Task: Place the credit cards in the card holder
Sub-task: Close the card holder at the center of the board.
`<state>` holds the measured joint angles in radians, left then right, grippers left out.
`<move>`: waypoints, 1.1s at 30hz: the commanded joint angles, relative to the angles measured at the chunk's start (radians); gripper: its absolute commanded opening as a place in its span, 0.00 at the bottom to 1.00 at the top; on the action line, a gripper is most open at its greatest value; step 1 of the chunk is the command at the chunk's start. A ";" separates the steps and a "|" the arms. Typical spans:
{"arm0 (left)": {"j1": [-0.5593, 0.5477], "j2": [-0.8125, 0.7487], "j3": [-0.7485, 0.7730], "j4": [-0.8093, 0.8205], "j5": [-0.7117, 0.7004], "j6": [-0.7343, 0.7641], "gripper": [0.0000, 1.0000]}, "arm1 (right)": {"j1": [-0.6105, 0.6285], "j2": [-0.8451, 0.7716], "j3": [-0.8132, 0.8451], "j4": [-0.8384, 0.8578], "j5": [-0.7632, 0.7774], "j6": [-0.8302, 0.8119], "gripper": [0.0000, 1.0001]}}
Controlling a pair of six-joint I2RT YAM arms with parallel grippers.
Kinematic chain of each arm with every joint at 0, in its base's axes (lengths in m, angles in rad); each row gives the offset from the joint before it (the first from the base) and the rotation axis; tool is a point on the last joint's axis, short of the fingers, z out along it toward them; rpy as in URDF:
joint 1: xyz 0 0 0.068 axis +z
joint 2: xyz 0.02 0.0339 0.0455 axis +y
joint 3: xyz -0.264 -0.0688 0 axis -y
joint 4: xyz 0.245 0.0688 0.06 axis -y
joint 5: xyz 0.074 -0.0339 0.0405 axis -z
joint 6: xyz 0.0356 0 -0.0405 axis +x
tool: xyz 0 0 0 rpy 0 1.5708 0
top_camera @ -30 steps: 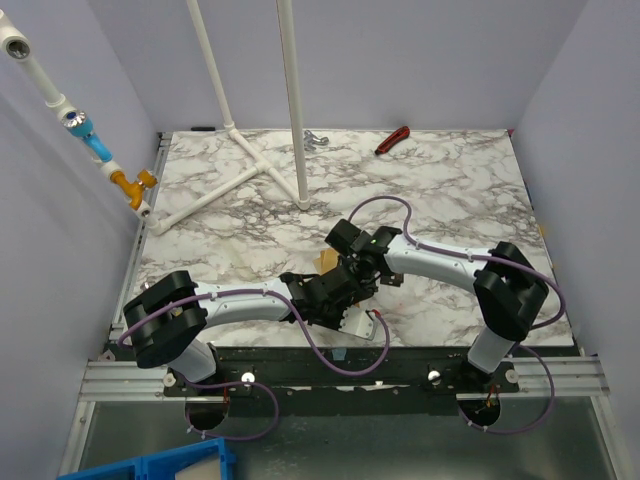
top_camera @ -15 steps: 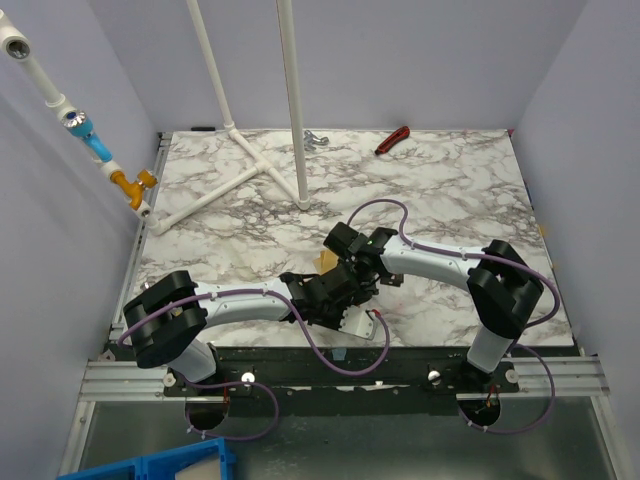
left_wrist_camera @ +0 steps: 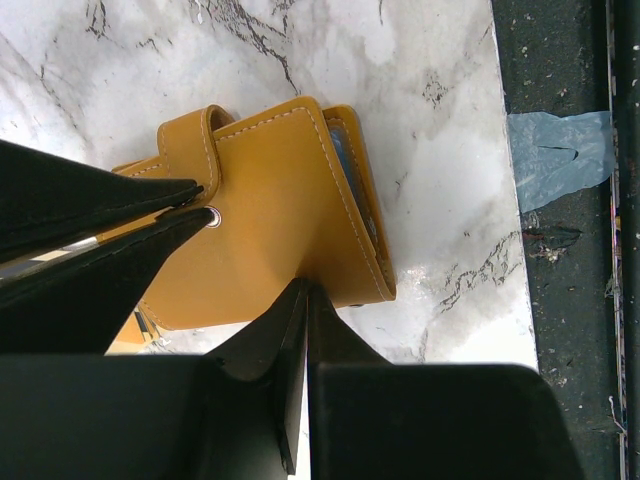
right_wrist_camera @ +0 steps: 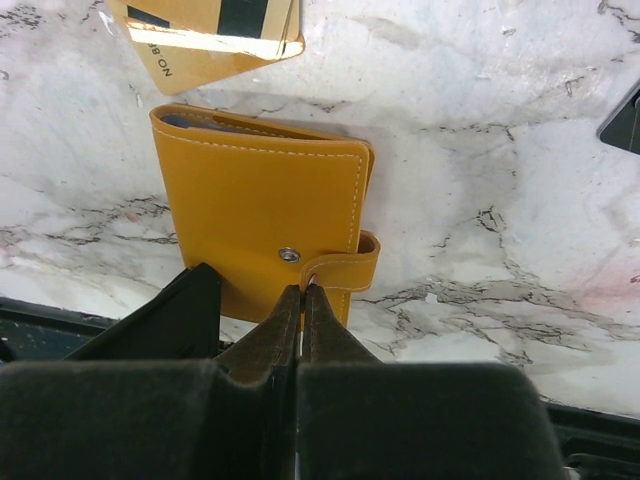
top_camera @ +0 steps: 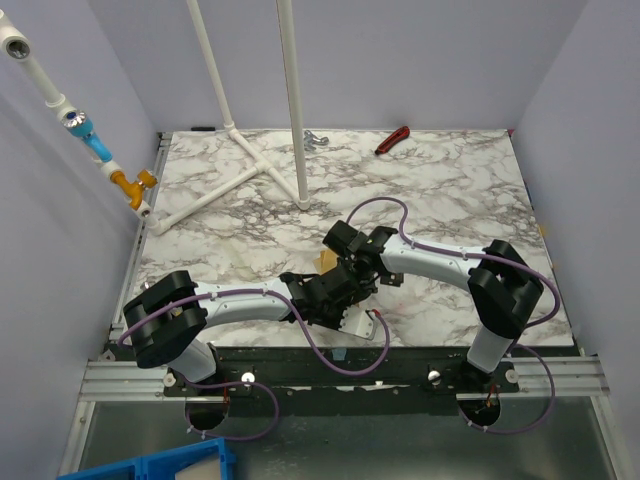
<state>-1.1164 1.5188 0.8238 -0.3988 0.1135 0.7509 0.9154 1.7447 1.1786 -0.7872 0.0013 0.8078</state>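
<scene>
Right hand (right_wrist_camera: 301,292) now shut; holder (right_wrist_camera: 265,215) near table edge (left_wrist_camera: 500,160)

Card holder and cards, near table edge

Card holder (right_wrist_camera: 265,215) lies closed on the table (right_wrist_camera: 520,150); some credit cards lie just beyond it; the right gripper's tips are at the holder's strap side.

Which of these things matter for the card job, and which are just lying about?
Job:
- card holder, closed
- gold credit cards beside it
- blue card edge inside the holder

Lying about:
- red tool
- white pipe stand
- tape scrap
</scene>
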 commanded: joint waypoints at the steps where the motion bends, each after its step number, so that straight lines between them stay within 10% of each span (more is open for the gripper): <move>1: 0.007 0.020 -0.005 -0.016 0.005 -0.002 0.04 | 0.005 0.003 0.033 0.005 0.020 0.013 0.01; 33: 0.007 0.016 0.005 -0.036 0.005 0.001 0.04 | -0.003 0.129 0.024 0.050 -0.066 -0.053 0.01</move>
<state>-1.1149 1.5188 0.8242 -0.4015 0.1135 0.7509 0.9142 1.8008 1.2057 -0.7677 -0.0402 0.7757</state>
